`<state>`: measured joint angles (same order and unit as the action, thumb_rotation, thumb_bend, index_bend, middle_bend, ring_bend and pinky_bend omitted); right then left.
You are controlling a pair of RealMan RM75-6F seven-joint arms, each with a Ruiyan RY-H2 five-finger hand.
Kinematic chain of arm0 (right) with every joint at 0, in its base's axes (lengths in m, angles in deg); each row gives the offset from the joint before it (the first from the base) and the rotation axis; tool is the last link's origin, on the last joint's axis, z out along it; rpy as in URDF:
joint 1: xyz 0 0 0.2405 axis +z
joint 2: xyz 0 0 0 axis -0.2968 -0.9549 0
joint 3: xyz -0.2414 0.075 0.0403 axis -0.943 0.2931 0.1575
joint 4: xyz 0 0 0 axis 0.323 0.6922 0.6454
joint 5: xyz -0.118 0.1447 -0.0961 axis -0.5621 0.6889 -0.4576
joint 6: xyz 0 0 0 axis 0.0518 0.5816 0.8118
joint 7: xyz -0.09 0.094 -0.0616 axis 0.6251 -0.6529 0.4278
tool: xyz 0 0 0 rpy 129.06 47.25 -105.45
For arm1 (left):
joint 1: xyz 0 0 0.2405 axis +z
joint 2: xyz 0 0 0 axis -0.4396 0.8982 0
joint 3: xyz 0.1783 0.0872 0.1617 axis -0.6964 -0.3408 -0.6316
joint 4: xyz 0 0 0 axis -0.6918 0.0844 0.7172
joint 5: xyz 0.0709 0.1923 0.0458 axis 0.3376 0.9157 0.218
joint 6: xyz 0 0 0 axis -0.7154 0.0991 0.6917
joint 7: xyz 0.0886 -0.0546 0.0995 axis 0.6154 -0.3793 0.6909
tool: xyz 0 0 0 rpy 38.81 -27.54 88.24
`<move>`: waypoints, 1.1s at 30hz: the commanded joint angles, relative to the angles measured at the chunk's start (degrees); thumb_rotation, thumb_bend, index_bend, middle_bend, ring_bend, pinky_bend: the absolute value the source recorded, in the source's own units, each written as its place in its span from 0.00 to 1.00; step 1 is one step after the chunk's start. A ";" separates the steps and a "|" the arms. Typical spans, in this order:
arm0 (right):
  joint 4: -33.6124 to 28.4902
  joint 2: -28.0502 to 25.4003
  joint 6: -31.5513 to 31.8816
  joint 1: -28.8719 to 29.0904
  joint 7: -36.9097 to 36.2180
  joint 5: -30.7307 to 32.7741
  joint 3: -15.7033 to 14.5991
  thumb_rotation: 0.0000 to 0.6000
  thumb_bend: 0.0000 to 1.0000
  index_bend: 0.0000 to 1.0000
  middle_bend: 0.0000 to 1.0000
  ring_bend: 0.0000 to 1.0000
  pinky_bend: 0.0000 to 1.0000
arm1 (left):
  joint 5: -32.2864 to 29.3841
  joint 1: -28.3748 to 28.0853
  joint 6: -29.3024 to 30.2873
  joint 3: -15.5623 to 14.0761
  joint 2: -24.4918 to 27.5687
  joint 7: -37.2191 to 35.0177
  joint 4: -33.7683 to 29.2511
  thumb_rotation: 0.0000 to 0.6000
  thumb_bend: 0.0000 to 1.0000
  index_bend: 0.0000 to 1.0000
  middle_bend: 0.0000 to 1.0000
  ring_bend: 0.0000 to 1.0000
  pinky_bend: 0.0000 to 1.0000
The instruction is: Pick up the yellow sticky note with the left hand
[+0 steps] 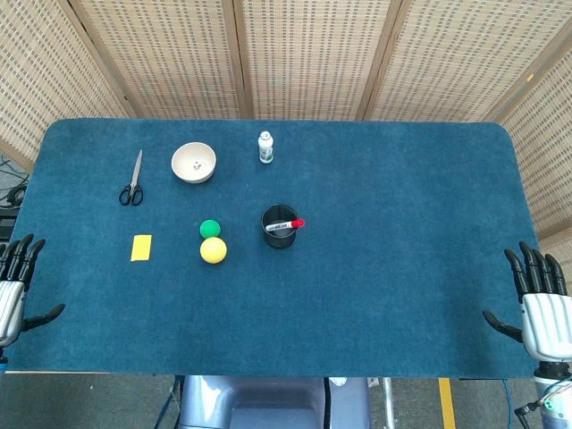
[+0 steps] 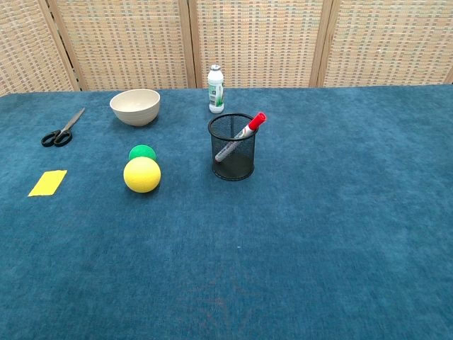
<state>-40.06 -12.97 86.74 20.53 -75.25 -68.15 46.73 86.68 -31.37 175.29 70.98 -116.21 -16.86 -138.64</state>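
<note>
Yellow note (image 1: 141,248) lies flat on the blue cloth at left-centre of the head view, long axis running up-frame; left hand (image 1: 15,288) sits at the lower-left edge, fingers spread and holding nothing, so the note's up and to its right; way closer than the right hand (image 1: 542,308), also spread and empty.

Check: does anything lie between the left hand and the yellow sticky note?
No. Head view shows only bare blue cloth between the left hand and the yellow sticky note.

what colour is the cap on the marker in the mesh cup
Red. The marker in the black mesh cup has a red cap, clearest in the chest view.
</note>
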 commanded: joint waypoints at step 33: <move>1.37 -1.43 -2.99 0.45 -7.65 3.18 1.00 1.00 0.05 0.00 0.00 0.00 0.05 | -16.28 -17.18 -28.08 6.77 -16.83 -4.59 21.33 1.00 0.24 0.15 0.00 0.00 0.00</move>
<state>-38.74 -14.37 83.80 20.96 -82.87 -65.02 47.72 71.14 -48.01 147.89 77.61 -132.28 -22.07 -117.77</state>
